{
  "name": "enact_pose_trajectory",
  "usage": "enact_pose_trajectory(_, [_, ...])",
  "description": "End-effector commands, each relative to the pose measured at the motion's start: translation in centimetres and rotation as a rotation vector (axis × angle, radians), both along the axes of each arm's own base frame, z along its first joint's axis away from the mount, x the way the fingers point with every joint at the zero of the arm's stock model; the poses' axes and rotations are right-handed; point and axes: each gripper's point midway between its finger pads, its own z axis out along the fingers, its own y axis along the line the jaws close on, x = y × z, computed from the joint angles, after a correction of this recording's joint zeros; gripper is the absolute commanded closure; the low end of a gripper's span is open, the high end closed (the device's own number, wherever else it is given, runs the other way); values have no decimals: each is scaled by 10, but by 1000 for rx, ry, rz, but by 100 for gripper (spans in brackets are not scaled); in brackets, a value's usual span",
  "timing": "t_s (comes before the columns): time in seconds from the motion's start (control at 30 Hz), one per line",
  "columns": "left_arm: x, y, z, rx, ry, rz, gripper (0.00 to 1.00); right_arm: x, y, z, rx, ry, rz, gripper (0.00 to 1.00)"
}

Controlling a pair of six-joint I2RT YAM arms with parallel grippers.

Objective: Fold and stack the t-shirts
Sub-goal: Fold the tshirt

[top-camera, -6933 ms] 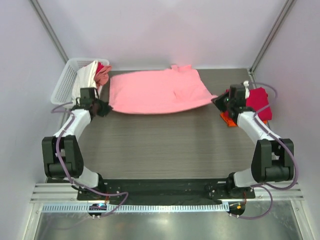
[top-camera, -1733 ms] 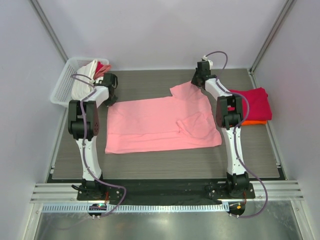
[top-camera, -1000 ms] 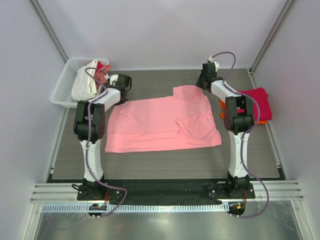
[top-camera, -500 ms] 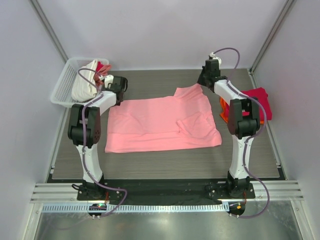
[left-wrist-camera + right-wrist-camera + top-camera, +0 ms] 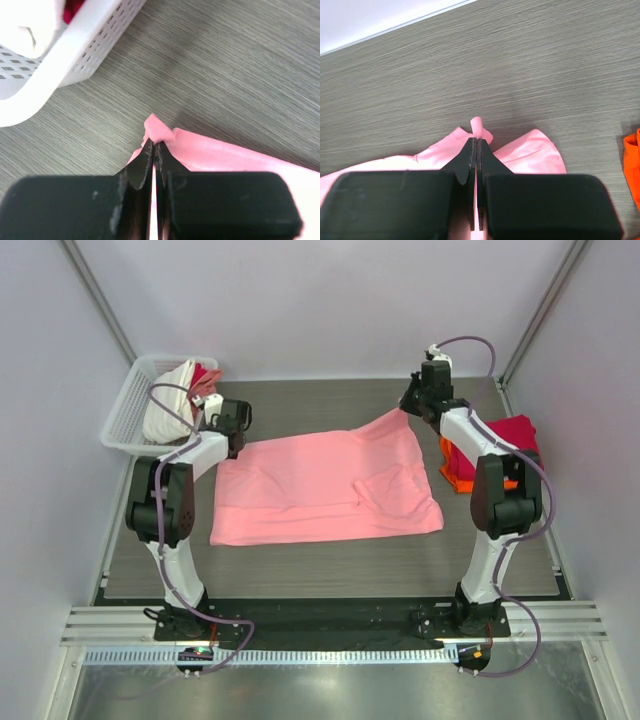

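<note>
- The grey wood-grain table (image 5: 300, 570) carried the salmon-pink t-shirt (image 5: 325, 485) spread across its middle, the near hem lying flat and a folded sleeve flap resting on its right half.
- At the shirt's far left corner, the left gripper (image 5: 154, 145) had its jaws pressed together on a small tuft of the pink cloth, which poked out beyond the fingertips.
- At the far right corner, the right gripper (image 5: 477, 140) was pinched tight on another pink tuft, and that corner was drawn up into a peak.
- To the right of the shirt, a crimson t-shirt (image 5: 512, 435) lay on top of an orange t-shirt (image 5: 455, 472), near the table's right edge.
- In the far left corner stood the white lattice basket (image 5: 122, 410), holding a bundled white t-shirt (image 5: 170, 405) with some red cloth (image 5: 205, 372) behind it.
</note>
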Motion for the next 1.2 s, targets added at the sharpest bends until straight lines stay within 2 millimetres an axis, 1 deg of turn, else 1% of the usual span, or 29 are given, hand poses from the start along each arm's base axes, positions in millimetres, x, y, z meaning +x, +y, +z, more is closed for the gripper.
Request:
enact_pose_trajectory(0.0, [11,6,38,5,-147,33,100,-5,0,41,18,-98,21,99])
enact_pose_trajectory(0.07, [9,6,40,-1,-159,32,100,-11,-1,42,18,-96,20,99])
enact_pose_trajectory(0.1, [8,6,40,-1,-165,32,100,-15,-1,38,18,-87,20,99])
enact_pose_trajectory(0.17, [5,5,43,-9,-182,27,100,-20,-3,42,17,-93,20,99])
enact_pose_trajectory(0.23, [2,6,45,-10,-193,24,100,-26,-3,38,17,-82,21,99])
enact_pose_trajectory(0.27, [0,5,49,-11,-211,20,100,-29,-4,44,19,-93,20,99])
enact_pose_trajectory(0.33, [-3,3,54,5,-230,6,100,-34,-5,44,19,-90,19,99])
enact_pose_trajectory(0.37, [-1,2,58,9,-256,3,100,-38,-5,51,19,-104,21,99])
enact_pose_trajectory(0.43, [-4,-2,60,18,-267,-16,100,-44,-6,53,17,-106,23,99])
enact_pose_trajectory(0.47, [-5,-2,60,28,-266,-17,100,-47,-8,58,16,-115,19,99])
enact_pose_trajectory(0.63, [-8,-5,56,27,-254,-33,100,-58,-11,63,12,-106,19,99])
enact_pose_trajectory(0.67, [-9,-6,54,26,-249,-35,100,-61,-4,64,32,-107,53,99])
enact_pose_trajectory(0.83, [-15,-8,51,30,-242,-52,100,-78,-5,65,39,-106,57,99])
enact_pose_trajectory(0.9, [-19,-6,52,36,-250,-46,100,-85,-6,60,37,-95,56,99])
enact_pose_trajectory(0.93, [-21,-7,53,37,-252,-47,100,-89,-7,65,37,-106,56,99])
enact_pose_trajectory(0.97, [-25,-6,52,38,-250,-45,100,-92,-7,65,38,-106,59,99])
enact_pose_trajectory(1.0, [-28,-5,51,37,-249,-46,100,-96,-8,59,38,-94,56,99])
enact_pose_trajectory(1.03, [-25,-6,55,30,-280,-46,100,-100,-8,62,39,-99,61,99])
enact_pose_trajectory(1.07, [-29,-5,54,28,-281,-51,100,-103,-7,61,41,-96,63,99])
enact_pose_trajectory(1.1, [-30,-7,55,20,-286,-64,100,-107,-9,56,39,-86,60,99])
enact_pose_trajectory(1.13, [-31,-7,55,21,-291,-70,100,-110,-8,55,40,-84,65,99])
enact_pose_trajectory(1.17, [-33,-7,56,18,-297,-72,100,-114,-10,59,39,-95,61,99])
